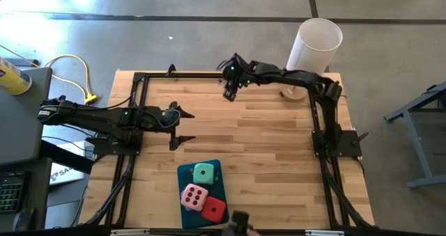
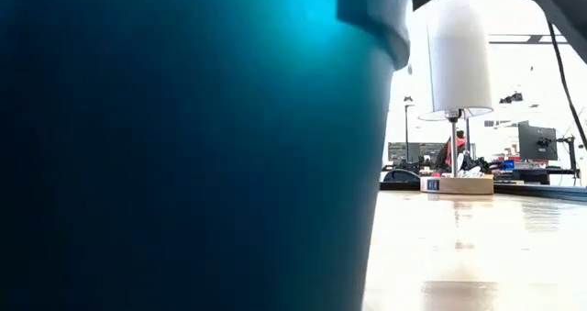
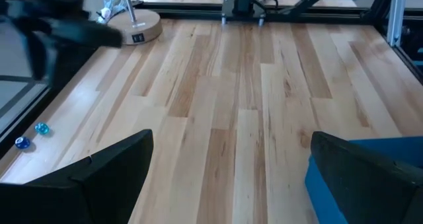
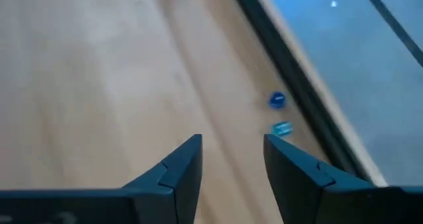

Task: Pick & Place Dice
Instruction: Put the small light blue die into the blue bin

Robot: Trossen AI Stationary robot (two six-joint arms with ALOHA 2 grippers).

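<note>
several dice in the tray, right end effector over two tiny blue ones.

i see the green die (image 1: pixel 203 172), pink die (image 1: pixel 194 196) and red die (image 1: pixel 214 208) sitting in the teal tray (image 1: pixel 186 173) at the counter's (image 1: pixel 279 138) near edge; a purple one partly shows. my right end effector (image 4: pixel 231 159) hangs at the far edge, jaws part-open and empty, just short of two small blue dice (image 4: pixel 276 100) beside the frame rail. my left end effector (image 3: pixel 225 178) waits at the left side, spread wide, grasping nothing. i judge those small dice remain to be picked.
</note>
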